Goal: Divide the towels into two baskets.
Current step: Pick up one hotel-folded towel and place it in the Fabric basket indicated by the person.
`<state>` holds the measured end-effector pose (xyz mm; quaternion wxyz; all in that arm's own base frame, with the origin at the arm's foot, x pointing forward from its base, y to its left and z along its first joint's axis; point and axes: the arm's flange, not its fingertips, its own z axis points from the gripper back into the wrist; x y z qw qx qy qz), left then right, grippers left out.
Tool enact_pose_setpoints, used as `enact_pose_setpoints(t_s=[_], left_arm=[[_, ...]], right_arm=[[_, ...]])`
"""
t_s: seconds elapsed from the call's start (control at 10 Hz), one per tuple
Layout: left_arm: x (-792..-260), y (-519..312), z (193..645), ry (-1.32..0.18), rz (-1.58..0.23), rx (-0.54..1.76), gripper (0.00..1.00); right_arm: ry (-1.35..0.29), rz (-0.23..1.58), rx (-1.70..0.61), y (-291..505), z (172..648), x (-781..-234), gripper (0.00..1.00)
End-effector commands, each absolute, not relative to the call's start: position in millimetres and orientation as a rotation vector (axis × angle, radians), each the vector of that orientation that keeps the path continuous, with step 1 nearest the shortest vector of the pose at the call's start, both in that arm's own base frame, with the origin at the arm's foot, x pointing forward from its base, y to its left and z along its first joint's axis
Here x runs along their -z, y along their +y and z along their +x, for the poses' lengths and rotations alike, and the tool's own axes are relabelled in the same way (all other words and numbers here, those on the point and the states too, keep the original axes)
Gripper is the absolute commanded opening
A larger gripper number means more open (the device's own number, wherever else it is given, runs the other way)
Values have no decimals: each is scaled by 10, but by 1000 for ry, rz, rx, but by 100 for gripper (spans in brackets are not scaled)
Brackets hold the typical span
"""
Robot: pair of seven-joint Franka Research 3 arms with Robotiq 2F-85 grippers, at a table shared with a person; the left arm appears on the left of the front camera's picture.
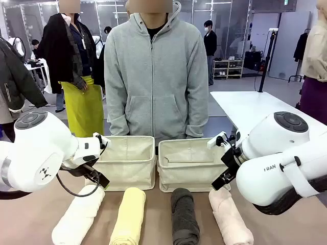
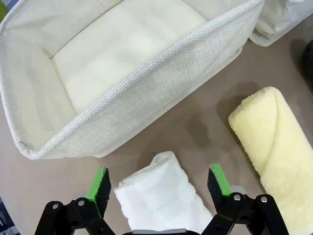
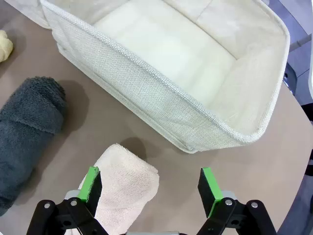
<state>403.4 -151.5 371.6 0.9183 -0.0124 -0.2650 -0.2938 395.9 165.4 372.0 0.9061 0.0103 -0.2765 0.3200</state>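
You are holding the left tool (image 2: 159,182) wide over the white towel (image 1: 76,217), lower left, and the right tool (image 3: 149,183) wide over the pink towel (image 1: 230,217), lower right; the left basket (image 1: 126,171) and the right basket (image 1: 188,176) are sitting mid-frame.

On my tabletop (image 1: 156,219) the left basket (image 1: 127,163) and right basket (image 1: 189,167) sit side by side, a person in a grey hoodie (image 1: 156,71) behind them. Nearer me, in a row: white towel (image 1: 76,218), yellow towel (image 1: 129,214), dark grey towel (image 1: 184,218), pink towel (image 1: 230,218).
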Motion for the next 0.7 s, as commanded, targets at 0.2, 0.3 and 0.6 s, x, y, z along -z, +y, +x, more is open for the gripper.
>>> enact_pose_setpoints(t_s=[0.2,0.3,0.6], left_arm=[[-3716,-1517,4033,-545,-25,604,100],[-3716,-1517,4033,-545,-25,604,100],[-3716,-1517,4033,-545,-25,604,100]], right_arm=[[-571,21,-661,1654,3959,-3720,100],[-571,21,-661,1654,3959,-3720,100],[-571,21,-661,1654,3959,-3720,100]])
